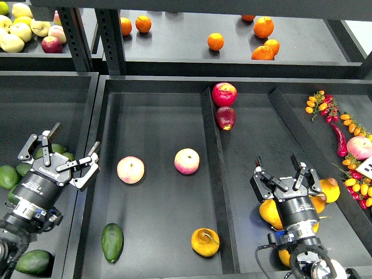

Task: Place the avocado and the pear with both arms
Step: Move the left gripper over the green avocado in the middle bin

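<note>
Head view: dark green avocado (112, 242) and stemmed yellow-orange pear (205, 242) lie in the tray (157, 133); both grippers' jaws spread wide, empty (left gripper (74, 150), right gripper (280, 169)).

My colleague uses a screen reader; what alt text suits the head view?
An avocado and a pear lie in the middle tray near two peaches, with the open left gripper and open right gripper empty over the side bins.

Yellow fruits (268, 212) half hidden behind right gripper (280, 172).
</note>
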